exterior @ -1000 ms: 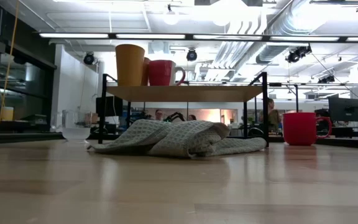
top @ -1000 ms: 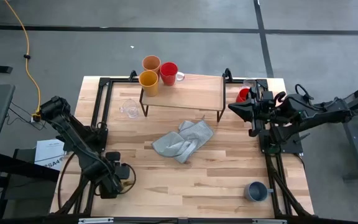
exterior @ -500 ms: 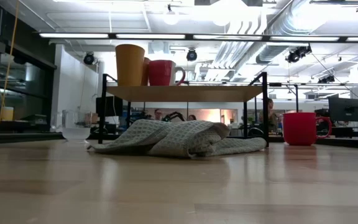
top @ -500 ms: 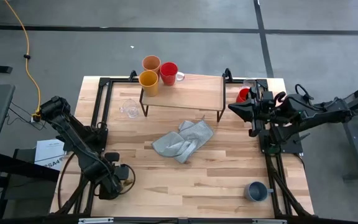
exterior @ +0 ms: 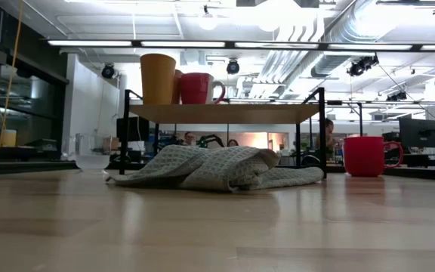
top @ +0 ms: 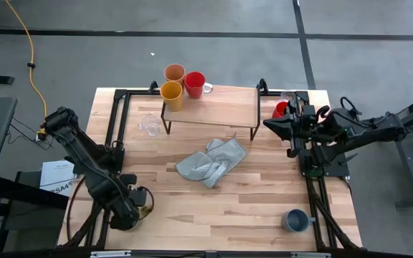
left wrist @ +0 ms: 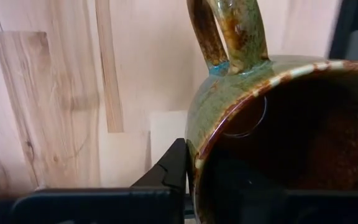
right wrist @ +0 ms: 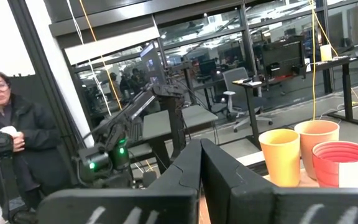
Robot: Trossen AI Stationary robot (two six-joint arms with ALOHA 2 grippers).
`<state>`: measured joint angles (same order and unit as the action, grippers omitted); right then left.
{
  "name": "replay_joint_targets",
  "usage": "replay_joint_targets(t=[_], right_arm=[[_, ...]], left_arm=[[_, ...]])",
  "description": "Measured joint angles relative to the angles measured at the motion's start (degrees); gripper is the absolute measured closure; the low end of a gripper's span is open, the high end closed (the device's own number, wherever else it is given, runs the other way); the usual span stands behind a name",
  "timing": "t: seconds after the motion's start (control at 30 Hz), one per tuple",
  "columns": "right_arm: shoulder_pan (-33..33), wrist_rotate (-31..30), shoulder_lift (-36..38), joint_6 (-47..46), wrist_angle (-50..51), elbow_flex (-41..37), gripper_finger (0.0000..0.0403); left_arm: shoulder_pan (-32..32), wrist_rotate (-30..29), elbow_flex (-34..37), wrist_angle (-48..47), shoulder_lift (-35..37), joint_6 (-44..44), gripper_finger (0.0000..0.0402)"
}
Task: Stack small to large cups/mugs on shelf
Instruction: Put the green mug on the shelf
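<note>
The shelf (top: 221,107) stands at the table's far side. On its left end are a yellow tumbler (top: 171,93), a peach-orange tumbler (top: 174,73) and a red mug (top: 195,84). A clear glass cup (top: 148,125) stands on the table to the shelf's left. A second red mug (top: 281,110) is to its right, and a grey-blue mug (top: 295,220) sits near right. My left gripper (top: 138,208) points down at the near left, shut on a brown-green glazed mug (left wrist: 229,106). My right gripper (top: 267,123) hovers shut right of the shelf, holding nothing. My left gripper holds the brown mug by its rim (left wrist: 197,155), on the side next to the handle (left wrist: 229,31). It comes from above, pointing down. One finger (left wrist: 169,171) lies against the outer wall; the other is lost in the mug's dark inside. The mug stays upright, mouth up.
A crumpled grey cloth (top: 210,162) lies mid-table in front of the shelf. Black frame rails (top: 314,186) run along the table's left and right sides. A person (right wrist: 5,143) stands in the room beyond the table. Bare wood lies between the cloth and the near edge.
My left gripper has shut on the brown mug and risen a little at the near left corner. My right arm has kept still.
</note>
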<state>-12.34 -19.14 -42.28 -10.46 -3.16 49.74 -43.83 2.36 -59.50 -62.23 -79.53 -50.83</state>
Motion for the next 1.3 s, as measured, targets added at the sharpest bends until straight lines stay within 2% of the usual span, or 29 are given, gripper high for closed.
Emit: replay_joint_targets(t=[0.2,0.33,0.47,0.63,0.83,0.97,1.2,1.3], right_arm=[[0.0,0.0,0.0,0.0,0.0,0.0,0.0402],[-0.02,0.0,-0.02,0.0,-0.02,0.0,0.0402],[0.0,0.0,-0.02,0.04,-0.02,0.0,0.0402],[-0.01,-0.02,-0.02,0.42,0.14,0.0,0.0402],[-0.01,-0.03,-0.13,0.25,1.39,0.0,0.0402],[-0.02,-0.02,-0.13,0.24,1.44,0.0,0.0402],[-0.02,0.7,-0.25,0.24,1.44,0.0,0.0402],[-0.02,2.18,-0.61,0.35,1.51,0.02,0.0402]], left_arm=[[2.54,-3.05,-3.81,-2.19,4.71,-0.6,0.0377],[8.41,-9.41,-7.15,-2.47,7.69,0.94,0.0378],[15.46,-16.33,-10.73,-1.27,9.89,6.69,0.0377],[24.78,-20.54,-14.08,5.4,10.94,17.81,0.0377],[33.61,-20.97,-14.65,20.88,10.95,29.13,0.0378],[37.51,-19.93,-14.65,28.7,10.87,33.34,0.0378],[40.16,-19.39,-14.7,38.48,11.61,36.05,0.0378],[40.09,-18.81,-14.58,39.67,11.73,36.28,0.0378]])
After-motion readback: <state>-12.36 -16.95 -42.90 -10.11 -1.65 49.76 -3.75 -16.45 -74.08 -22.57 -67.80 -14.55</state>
